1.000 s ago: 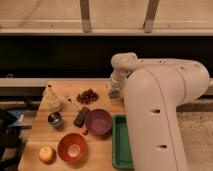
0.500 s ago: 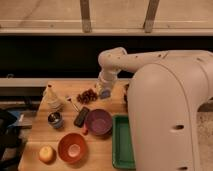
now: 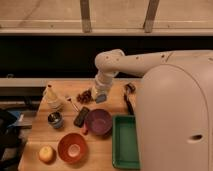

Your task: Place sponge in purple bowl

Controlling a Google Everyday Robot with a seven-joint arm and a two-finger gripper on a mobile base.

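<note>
The sponge [image 3: 101, 98] is a small grey-blue block at the tip of my gripper [image 3: 100, 94], which is shut on it and holds it above the table. The purple bowl [image 3: 98, 122] sits on the wooden table [image 3: 37, 132] just in front of and below the gripper, and looks empty. The white arm reaches in from the right and bends down over the table's back middle.
A flat black object [image 3: 81, 116] lies left of the purple bowl. An orange bowl [image 3: 73, 146], a yellow fruit [image 3: 46, 153], a small can [image 3: 55, 120], a white bottle [image 3: 52, 98] and a brown cluster [image 3: 84, 95] are on the left. A green tray [image 3: 125, 142] is on the right.
The arm has swung leftward across the back of the table, carrying the sponge from the right side to above and behind the purple bowl.
</note>
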